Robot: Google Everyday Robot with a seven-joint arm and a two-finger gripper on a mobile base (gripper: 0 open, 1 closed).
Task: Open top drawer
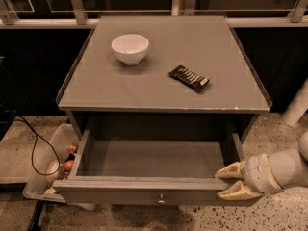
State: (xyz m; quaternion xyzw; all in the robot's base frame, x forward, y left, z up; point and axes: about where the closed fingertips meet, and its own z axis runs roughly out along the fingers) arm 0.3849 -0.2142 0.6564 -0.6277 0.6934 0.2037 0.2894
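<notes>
Cabinet: a boxy grey unit [159,88] with a flat, matte top and a thin raised lip along its side edges.
Top drawer: the top drawer [120,184] is pulled well out from under the cabinet top towards the camera. It is a wide, shallow tray with straight grey walls and a smooth grey floor that is open to view.
Knob: a small round metal knob [160,199] sits at the centre of the drawer's front panel.
Gripper: the gripper [231,181] is at the right end of the drawer front. Its two pale, tapered fingers [230,170] are spread enough to straddle the panel loosely, one inside the drawer and one on the outer face, and are opening.
Arm: a rounded, off-white arm segment [281,170] comes in from the right edge.
Bowl: a glossy white bowl [130,48] stands upright on the rear left of the top. Its white inner wall and outer side show.
Wrapper: a dark, shiny snack bar [189,78] lies flat and at an angle, right of centre and well apart from the bowl.
Bin: a translucent plastic bin [36,189] stands on the floor beside the drawer's left end. It holds rounded items, one orange-red and one pale, which I cannot identify.
Cable: a thin black cable [32,150] loops over the bin.
Floor: the floor [274,215] is speckled, stone-like.
</notes>
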